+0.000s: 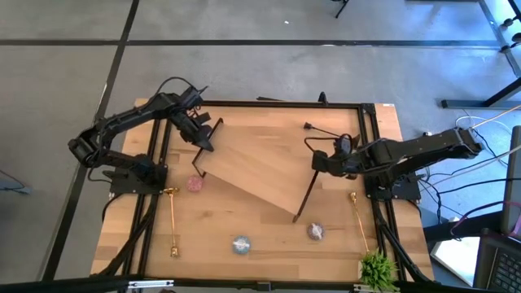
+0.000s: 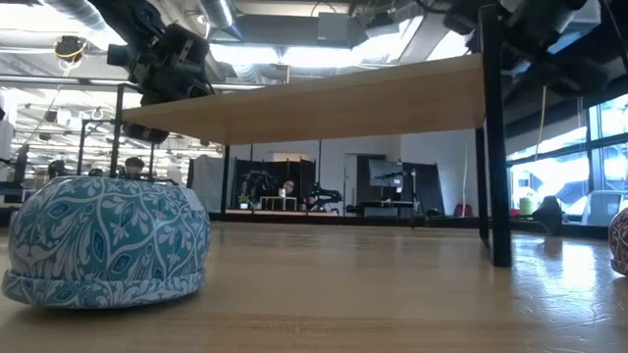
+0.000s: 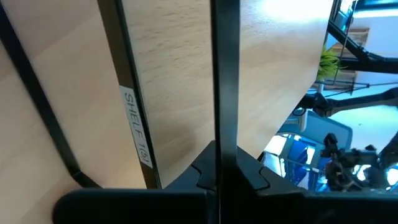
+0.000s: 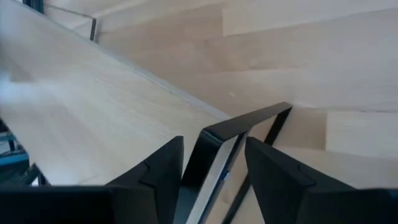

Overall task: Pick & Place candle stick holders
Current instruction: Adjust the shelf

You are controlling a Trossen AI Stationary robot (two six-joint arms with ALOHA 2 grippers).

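– On the table point(image 1: 277, 248) the wooden board point(image 1: 260, 167) stands on its black legs. The left gripper point(image 1: 203, 140) is clamped on one black end rail point(image 3: 224, 93). The right gripper point(image 1: 321, 159) has its fingers apart around the other rail point(image 4: 239, 134), not pressing.
– And the candle holders?
– Two gold stems point(image 1: 172, 220) point(image 1: 358, 216) lie flat, one at each side. They look stiff, light and slippery, so I would grip mid-stem. The pink point(image 1: 195, 184), mauve point(image 1: 316, 232) and blue point(image 1: 241, 244) rounds sit nearby; pinch those across the sides.
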